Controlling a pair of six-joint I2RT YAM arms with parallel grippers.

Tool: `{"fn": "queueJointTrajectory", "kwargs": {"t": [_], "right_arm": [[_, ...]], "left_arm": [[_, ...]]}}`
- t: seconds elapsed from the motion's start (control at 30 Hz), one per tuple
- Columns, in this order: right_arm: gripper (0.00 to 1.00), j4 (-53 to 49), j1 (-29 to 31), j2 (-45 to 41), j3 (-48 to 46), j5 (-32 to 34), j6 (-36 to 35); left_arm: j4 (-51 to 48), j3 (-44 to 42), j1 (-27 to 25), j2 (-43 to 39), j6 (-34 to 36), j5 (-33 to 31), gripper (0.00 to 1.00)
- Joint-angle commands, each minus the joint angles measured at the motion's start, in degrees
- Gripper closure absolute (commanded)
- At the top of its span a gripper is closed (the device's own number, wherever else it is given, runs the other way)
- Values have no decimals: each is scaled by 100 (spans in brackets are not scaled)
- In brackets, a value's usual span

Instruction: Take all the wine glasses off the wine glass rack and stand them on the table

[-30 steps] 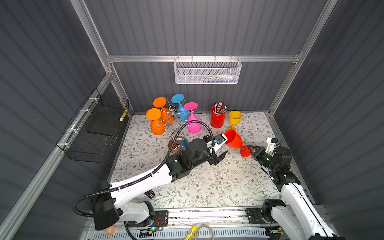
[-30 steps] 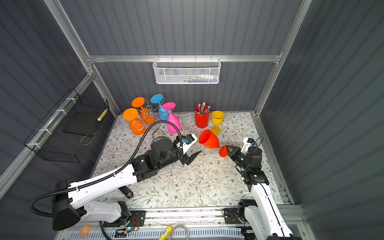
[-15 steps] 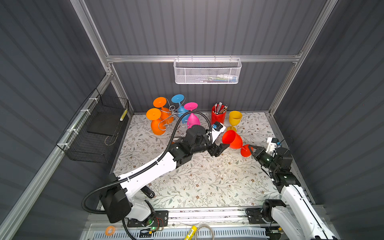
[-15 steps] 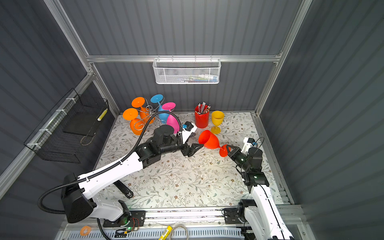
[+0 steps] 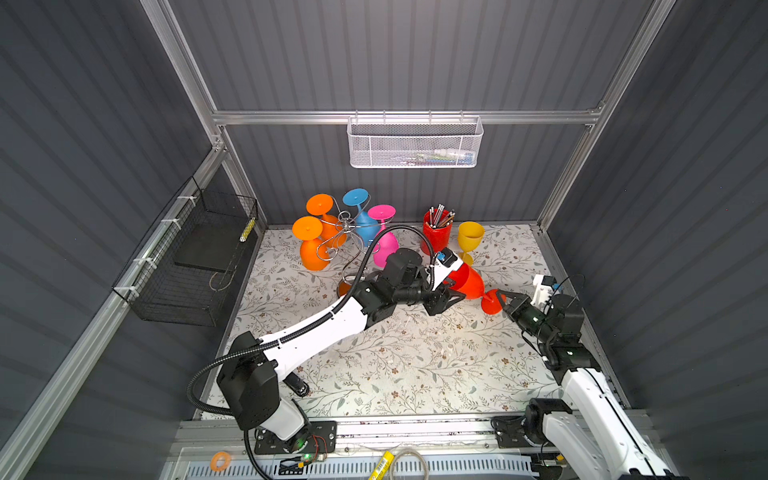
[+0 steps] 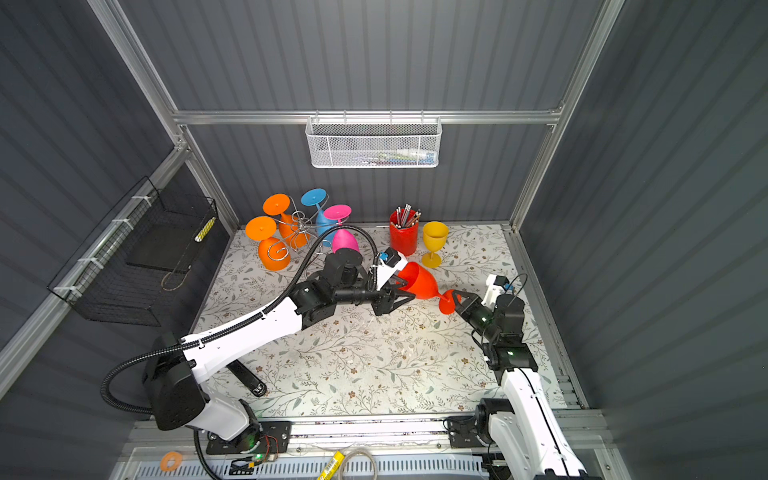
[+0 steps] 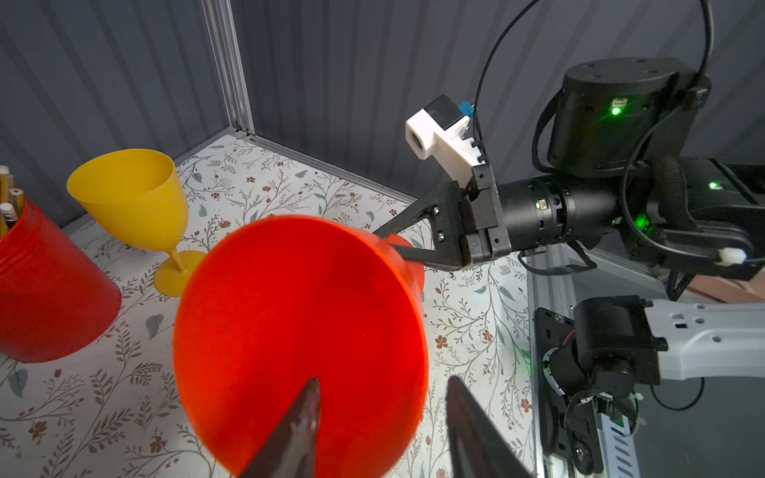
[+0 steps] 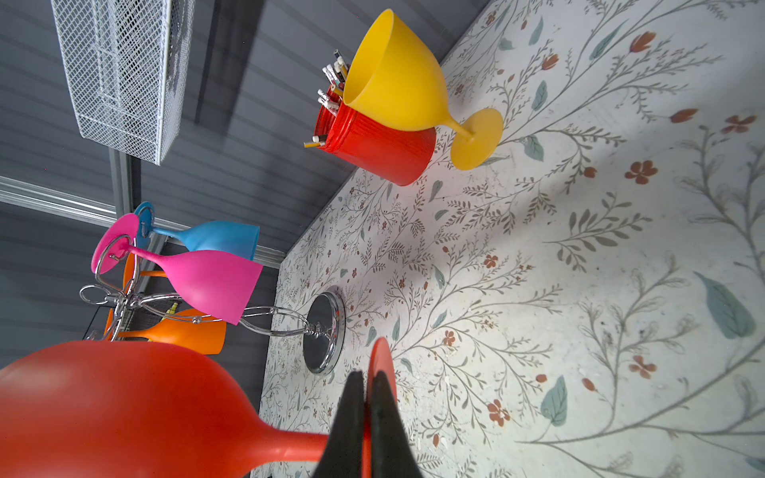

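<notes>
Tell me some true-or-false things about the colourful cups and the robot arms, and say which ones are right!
1. The fingers of the right gripper pinch the stem of the red plastic wine glass. True.
2. The yellow plastic goblet hangs on the chrome wire wine glass rack. False: it stands upright on the flower-patterned table, beside the red cylindrical cup of pencils.
3. The pink plastic wine glass hangs upside down on the rack. True.
4. The red glass stands upright on the table. False: it is held tilted on its side, above the table.
5. The left gripper has one finger inside the red glass's bowl and one outside. True.
</notes>
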State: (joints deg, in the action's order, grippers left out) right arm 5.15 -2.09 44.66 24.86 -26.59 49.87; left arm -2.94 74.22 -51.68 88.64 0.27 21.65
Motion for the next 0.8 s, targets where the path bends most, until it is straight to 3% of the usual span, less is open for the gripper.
{"fn": "queueJointTrajectory", "kwargs": {"t": [0.0,0.1,0.27,0.43,0.77], "right_arm": [[100,231,-2,61,51,-5,-35],[100,317,-2,136,28,-22,9],[100,339,9,217,19,2,-13],[100,294,9,251,10,39,-56],[54,211,7,253,-8,136,-216]], "left_arm": [[-12,212,-3,-9,-27,176,67],[-37,251,-8,-9,-36,188,83],[-33,278,-4,-31,-45,169,98],[-229,421,-8,32,-2,90,100],[-706,817,-1,224,104,-323,100]]}}
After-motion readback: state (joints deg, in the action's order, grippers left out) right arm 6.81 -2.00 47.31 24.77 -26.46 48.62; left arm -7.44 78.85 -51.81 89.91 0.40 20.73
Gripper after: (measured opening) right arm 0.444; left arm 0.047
